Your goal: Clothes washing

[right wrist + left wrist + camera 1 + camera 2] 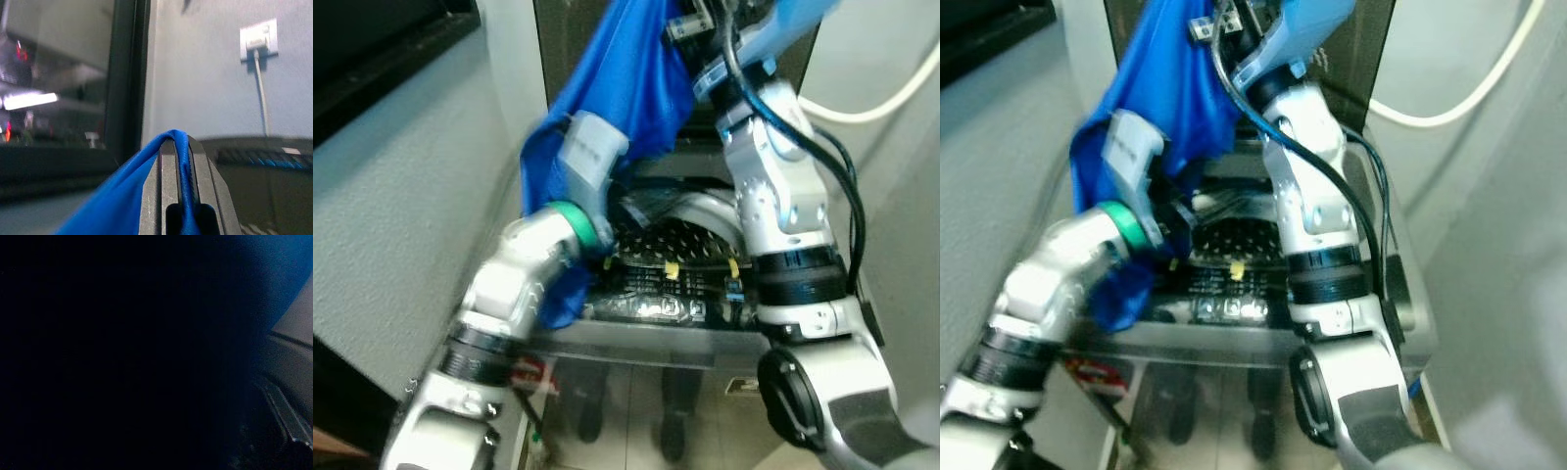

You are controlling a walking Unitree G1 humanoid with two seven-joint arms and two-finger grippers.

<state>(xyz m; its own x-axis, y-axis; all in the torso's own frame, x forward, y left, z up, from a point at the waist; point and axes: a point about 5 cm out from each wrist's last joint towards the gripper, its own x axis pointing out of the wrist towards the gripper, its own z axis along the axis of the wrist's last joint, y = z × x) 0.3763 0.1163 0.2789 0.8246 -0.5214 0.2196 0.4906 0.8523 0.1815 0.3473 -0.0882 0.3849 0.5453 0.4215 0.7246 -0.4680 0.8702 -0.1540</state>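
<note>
We count one blue garment [626, 88], one top-loading washing machine [666, 323], two silver robot arms, one white hose [891, 98] and one wall socket [258, 36].

A white hose [886, 98] curves across the grey wall at upper right; a dark window frame [382, 44] fills the upper left. In the right wrist view a white wall socket [258, 38] sits at upper right.

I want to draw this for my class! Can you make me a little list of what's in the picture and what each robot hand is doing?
garment: blue cloth, hanging over the washer
washer: top-loading machine, lid up, drum visible
right gripper: raised high, shut on a fold of the blue cloth
left gripper: arm bent, wrist in front of the cloth; fingers hidden
wall: white hose and a wall socket
</note>
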